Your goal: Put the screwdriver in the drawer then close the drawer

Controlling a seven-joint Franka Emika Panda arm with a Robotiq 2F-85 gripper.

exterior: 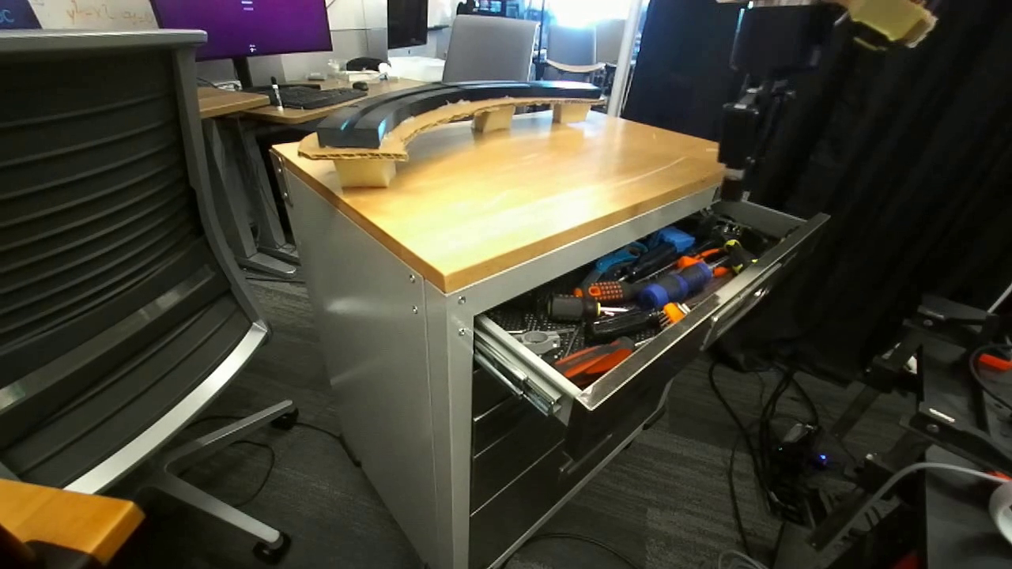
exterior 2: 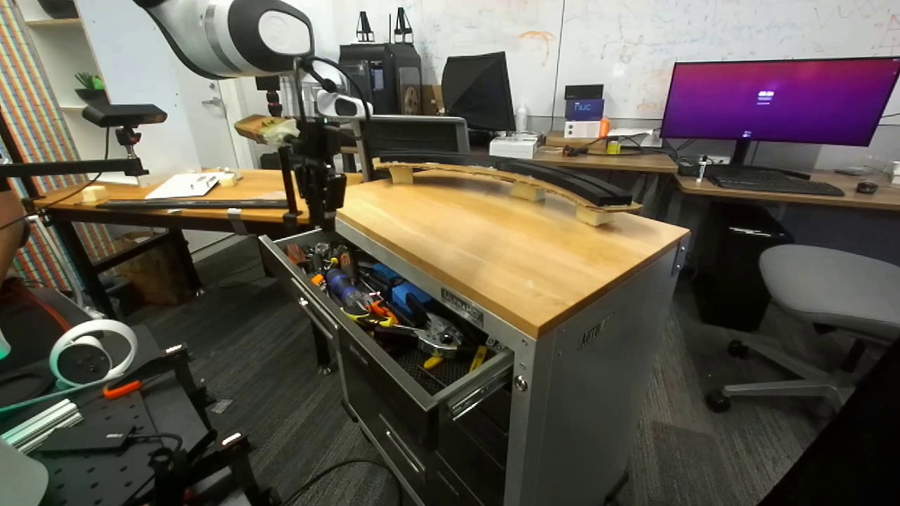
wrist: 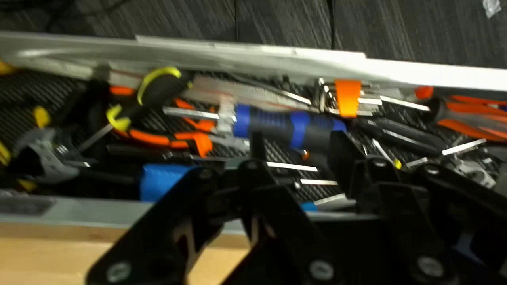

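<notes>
Claw (wrist: 297,146): about half open, gripping nothing, hanging over the pulled-out drawer (exterior: 644,355).
Screwdriver (exterior: 571,307): stubby and dark, lying inside toward one end; placing looks done.
Front lip (wrist: 253,59): beyond the claw, opposite the tabletop (wrist: 39,257); closing likely means reaching outside it, then pushing inward.

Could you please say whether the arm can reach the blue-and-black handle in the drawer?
Probably yes: the open pincer hangs above the open drawer, and nothing seems to lie across the blue-and-black handle.
</notes>
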